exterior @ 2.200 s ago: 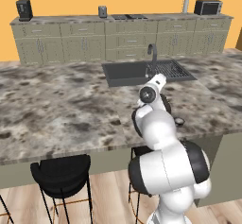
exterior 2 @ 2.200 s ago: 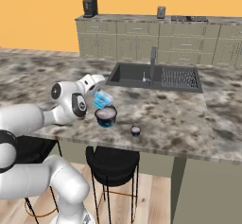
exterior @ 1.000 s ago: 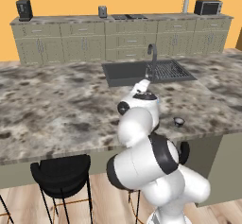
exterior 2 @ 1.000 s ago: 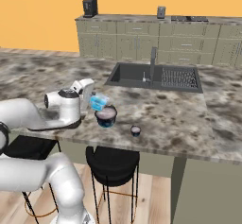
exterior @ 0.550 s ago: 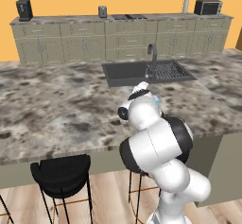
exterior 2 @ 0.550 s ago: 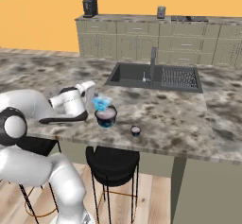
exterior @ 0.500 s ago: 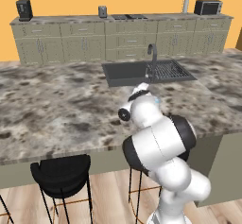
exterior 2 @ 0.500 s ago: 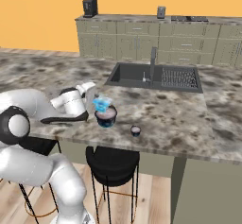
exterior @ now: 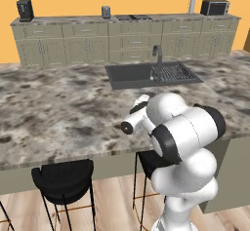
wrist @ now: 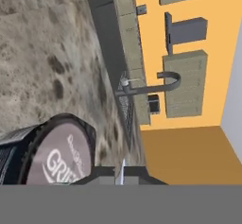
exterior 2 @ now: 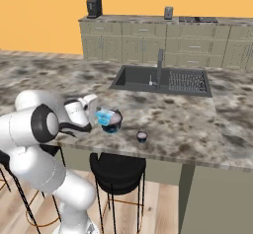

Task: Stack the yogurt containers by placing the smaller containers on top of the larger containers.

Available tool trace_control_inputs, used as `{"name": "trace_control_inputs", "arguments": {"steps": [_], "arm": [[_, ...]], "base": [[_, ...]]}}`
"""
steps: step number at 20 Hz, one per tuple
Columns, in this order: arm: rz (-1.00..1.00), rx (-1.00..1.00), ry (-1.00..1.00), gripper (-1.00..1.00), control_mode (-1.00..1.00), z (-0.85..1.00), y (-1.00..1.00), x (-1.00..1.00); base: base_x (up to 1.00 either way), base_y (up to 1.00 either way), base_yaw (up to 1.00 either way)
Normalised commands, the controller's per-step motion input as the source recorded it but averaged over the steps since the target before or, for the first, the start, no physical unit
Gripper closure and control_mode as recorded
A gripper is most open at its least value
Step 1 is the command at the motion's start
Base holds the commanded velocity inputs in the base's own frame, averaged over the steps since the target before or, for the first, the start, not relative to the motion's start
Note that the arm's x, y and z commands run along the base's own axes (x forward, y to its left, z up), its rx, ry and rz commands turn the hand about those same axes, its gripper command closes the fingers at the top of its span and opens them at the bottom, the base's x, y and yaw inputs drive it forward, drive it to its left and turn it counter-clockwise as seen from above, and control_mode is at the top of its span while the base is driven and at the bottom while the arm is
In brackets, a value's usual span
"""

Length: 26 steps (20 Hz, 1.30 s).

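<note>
My gripper (exterior 2: 99, 114) reaches in from the left at the counter's front part and is shut on a small light blue yogurt pot (exterior 2: 104, 117). The pot hangs just above the left rim of the wide navy tub (exterior 2: 113, 125), the larger container; I cannot tell whether they touch. In the hand view the tub's pale lettered top (wrist: 56, 158) lies low at the left, close before my gripper (wrist: 120, 173). A second small container, dark with a whitish top (exterior 2: 142, 136), stands on the counter to the tub's right. In the left base view my own arm hides the tub.
A dark sink (exterior 2: 158, 82) with its faucet (exterior 2: 159, 62) lies behind the tub. The counter's front edge (exterior 2: 163, 156) runs just in front of the containers. Black stools (exterior 2: 117, 166) stand below it. Bare granite spreads to the right.
My arm has folded, its elbow swinging toward the base. The blue pot, still in my gripper, has come down a little toward the navy tub's top. The dark pot has not moved.
</note>
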Motion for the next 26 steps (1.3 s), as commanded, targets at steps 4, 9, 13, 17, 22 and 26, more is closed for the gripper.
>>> {"name": "trace_control_inputs", "arguments": {"steps": [4,9,13,17,22,26], "arm": [[0.0,0.0,0.04,1.0,-1.0,0.0,0.24,0.05],[-0.02,-0.01,0.0,1.0,-1.0,0.0,0.09,0.17],[-0.04,-0.04,0.0,1.0,-1.0,-0.03,0.05,0.35],[-0.04,-0.05,0.0,1.0,-1.0,-0.11,0.01,0.46],[-0.04,-0.07,0.0,1.0,-1.0,-0.21,0.0,0.48],[-0.03,-0.04,0.0,1.0,-1.0,-0.15,0.0,0.44]], "base": [[0.0,0.0,0.0],[0.0,0.0,0.0],[0.0,0.0,0.0],[0.0,0.0,0.0],[0.0,0.0,0.0],[0.0,0.0,0.0]]}}
